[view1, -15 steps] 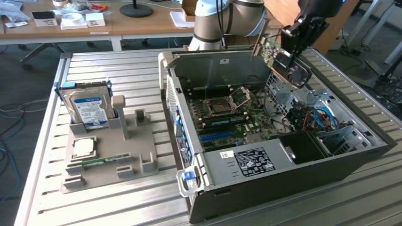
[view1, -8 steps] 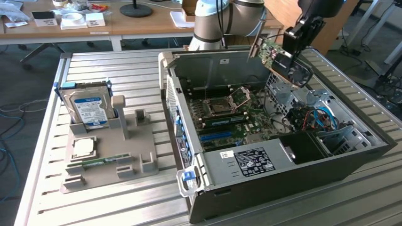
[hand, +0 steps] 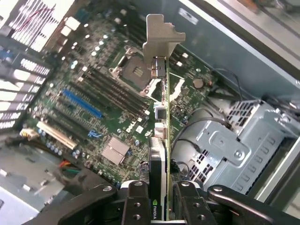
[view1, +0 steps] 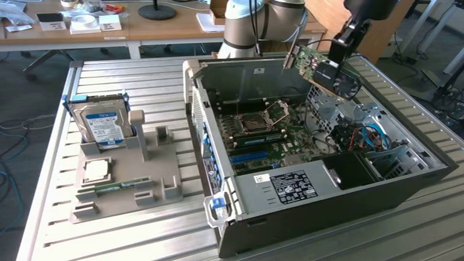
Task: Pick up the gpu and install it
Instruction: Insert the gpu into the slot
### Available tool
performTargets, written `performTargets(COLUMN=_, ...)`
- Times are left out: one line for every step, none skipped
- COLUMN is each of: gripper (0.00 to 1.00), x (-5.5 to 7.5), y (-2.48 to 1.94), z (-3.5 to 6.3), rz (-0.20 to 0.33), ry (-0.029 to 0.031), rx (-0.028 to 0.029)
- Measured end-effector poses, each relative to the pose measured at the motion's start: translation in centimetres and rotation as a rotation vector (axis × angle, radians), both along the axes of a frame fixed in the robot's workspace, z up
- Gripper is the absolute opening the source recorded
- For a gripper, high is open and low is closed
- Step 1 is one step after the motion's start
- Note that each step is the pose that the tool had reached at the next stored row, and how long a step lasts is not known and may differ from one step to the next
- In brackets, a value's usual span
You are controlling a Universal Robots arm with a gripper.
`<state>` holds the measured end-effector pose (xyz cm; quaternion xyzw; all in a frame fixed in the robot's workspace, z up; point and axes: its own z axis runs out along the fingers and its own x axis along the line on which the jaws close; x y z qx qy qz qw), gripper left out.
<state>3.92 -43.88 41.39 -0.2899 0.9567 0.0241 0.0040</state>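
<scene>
Wrist view: gpu (hand: pixel 161 140) is edge-on, cooler face mostly hidden, near end cut off inside my gripper (hand: pixel 161 208). Gripper is pinching the card, tilted in the air over the open case (view1: pixel 377 190), clear of the motherboard (hand: pixel 84 84). Drive cage (hand: pixel 234 140) is close on one side.

Daylight appears to come from the exterior view's right, leaving the ribbed silver metal tabletop (view1: pixel 138 76) gleaming pale and a patch of grey floor (view1: pixel 449 60) burnt white. The open black computer case (view1: pixel 340 217) is evenly lit inside, with one front bay in deep shadow. In the wrist view, the perforated metal rear panel (hand: pixel 23 23) blows out white. The gpu (hand: pixel 163 122), a thin green circuit card, shines at its silver end bracket (hand: pixel 161 40), and the black claw (hand: pixel 161 204) sits in shade.
</scene>
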Motion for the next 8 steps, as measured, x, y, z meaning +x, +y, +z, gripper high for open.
performTargets(gripper=0.27, x=0.00, y=0.00, z=0.00, rz=0.018, ry=0.0000, rx=-0.0004)
performTargets(gripper=0.27, x=0.00, y=0.00, z=0.00, rz=0.036, ry=0.0000, rx=-0.0009)
performTargets(gripper=0.27, x=0.00, y=0.00, z=0.00, rz=0.054, ry=0.0000, rx=-0.0013)
performTargets(gripper=0.27, x=0.00, y=0.00, z=0.00, rz=0.074, ry=0.0000, rx=-0.0018)
performTargets(gripper=0.27, x=0.00, y=0.00, z=0.00, rz=0.092, ry=0.0000, rx=-0.0021)
performTargets(gripper=0.27, x=0.00, y=0.00, z=0.00, rz=0.109, ry=0.0000, rx=-0.0026)
performTargets(gripper=0.27, x=0.00, y=0.00, z=-0.01, rz=0.128, ry=0.0000, rx=-0.0029)
performTargets(gripper=0.27, x=0.00, y=0.00, z=0.00, rz=0.145, ry=0.0000, rx=-0.0034)
